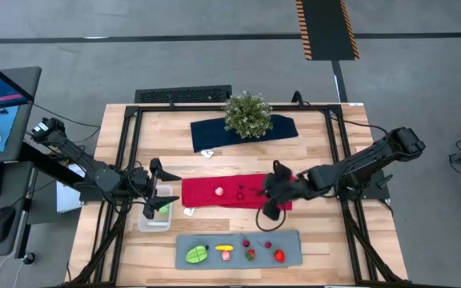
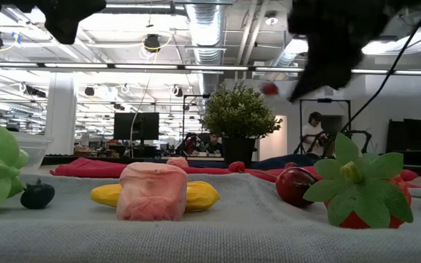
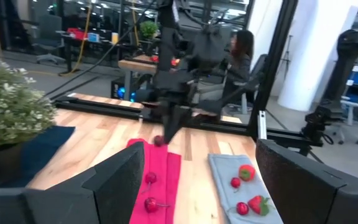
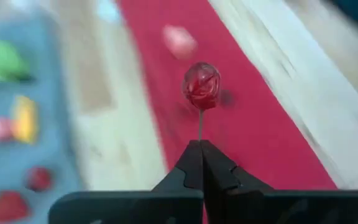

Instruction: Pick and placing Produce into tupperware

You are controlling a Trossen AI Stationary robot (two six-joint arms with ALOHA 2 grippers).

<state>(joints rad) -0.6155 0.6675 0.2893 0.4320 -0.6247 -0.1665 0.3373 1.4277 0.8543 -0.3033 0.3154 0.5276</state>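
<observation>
At frame centre we see the right gripper (image 4: 201,149), fingers pinched on a cherry (image 4: 201,85) stem above the red cloth (image 1: 214,192); the left gripper (image 1: 157,190) gapes wide over the tupperware (image 1: 152,220), lower left.

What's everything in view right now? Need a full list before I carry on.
Grey mat: one, front of table.
Produce on mat: green leafy piece, yellow piece, pink piece, strawberries, small dark and red pieces.
Red cloth: one, table centre, small pieces on it.
Cherry: one, red, hanging by its stem from the right claw.
Tupperware: one, clear, left of cloth.
Potted plant: one, green, on dark blue cloth.
Left claw: open, over tupperware.
Right claw: shut on stem, over cloth.
</observation>
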